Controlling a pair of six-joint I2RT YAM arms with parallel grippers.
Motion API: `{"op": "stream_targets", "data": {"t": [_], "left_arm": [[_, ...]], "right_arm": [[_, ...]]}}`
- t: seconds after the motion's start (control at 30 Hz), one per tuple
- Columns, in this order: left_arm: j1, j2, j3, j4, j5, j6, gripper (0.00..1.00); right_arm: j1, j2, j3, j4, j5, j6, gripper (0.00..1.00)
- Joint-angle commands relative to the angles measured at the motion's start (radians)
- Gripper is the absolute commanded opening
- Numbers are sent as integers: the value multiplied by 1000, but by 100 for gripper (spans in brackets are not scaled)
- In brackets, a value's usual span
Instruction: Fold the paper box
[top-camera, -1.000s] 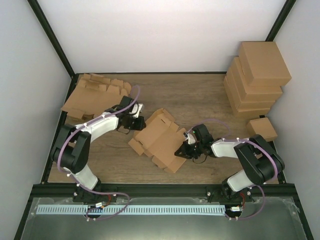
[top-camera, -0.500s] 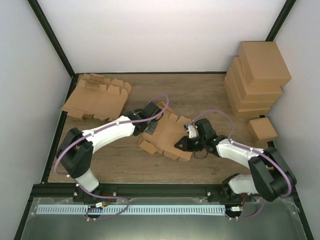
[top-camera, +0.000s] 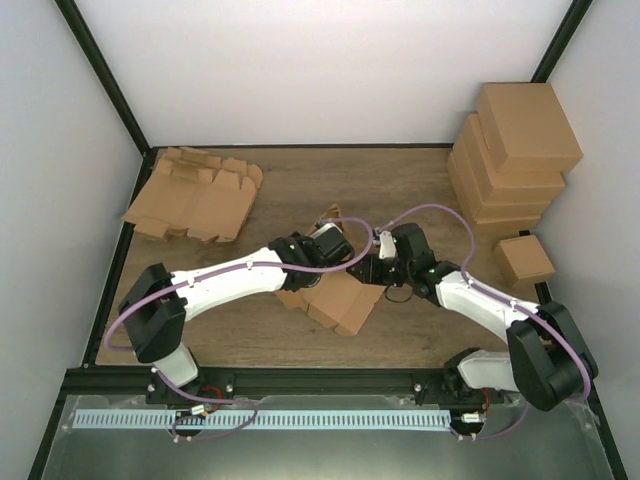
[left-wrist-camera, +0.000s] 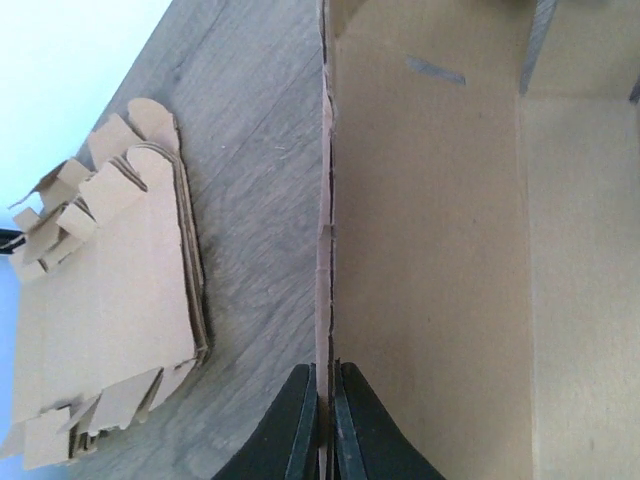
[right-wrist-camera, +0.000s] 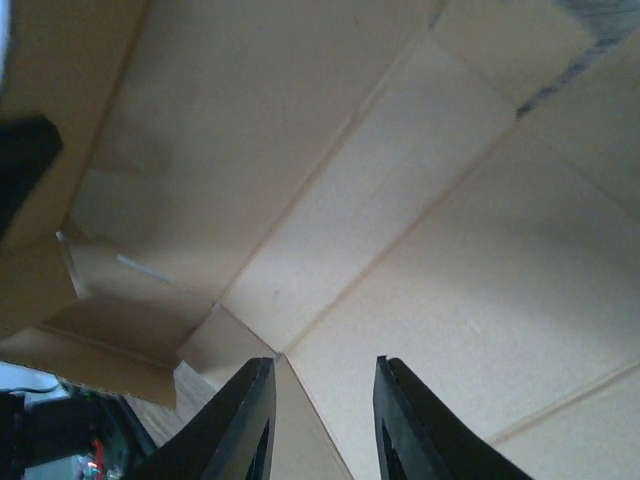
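Paper box (top-camera: 340, 305), half-formed, lies mid-table between the two arms. At far left, a stack of flat cardboard blanks (top-camera: 195, 195) rests on the wooden table (top-camera: 420, 190). The left gripper (left-wrist-camera: 323, 378) is clamped on an upright wall of the box. The right gripper (right-wrist-camera: 325, 365), fingers parted, faces its interior. Finished boxes (top-camera: 515, 150) stand stacked far right.

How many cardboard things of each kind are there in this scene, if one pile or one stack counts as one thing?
half-folded box: 1
pile of flat cardboard: 1
stack of closed boxes: 1
single closed box: 1
Total: 4
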Motion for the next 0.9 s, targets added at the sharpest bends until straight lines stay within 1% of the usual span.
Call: {"op": "stream_targets", "data": {"t": [0.0,0.13,0.23,0.27,0.33,0.37,0.5,0.63,0.77,0.87], "left_arm": [[-19,-5,16,-5,-82,28,6],[-32,-5,6,17,-97,36,6],[-39,-3,7,27,-96,38,6],[-42,-4,7,30,-94,40,6],[-47,-5,5,37,-93,41,6],[-50,-6,2,42,-93,42,6],[-56,-17,-20,76,-87,44,6],[-61,-36,-39,96,-56,42,6],[-67,-50,-48,100,-56,35,6],[-73,-64,-59,112,-58,36,6]], "right_arm": [[-15,-28,45,116,-34,221,29],[-20,-42,13,261,-8,432,31],[-20,-37,-8,372,4,558,35],[-20,-28,-2,394,3,577,36],[-20,-6,29,407,0,595,47],[-21,11,47,415,-9,598,48],[-20,87,121,395,-19,622,49],[-20,114,127,460,-20,672,49],[-20,122,129,499,-10,720,50],[-20,150,156,504,-41,735,50]]}}
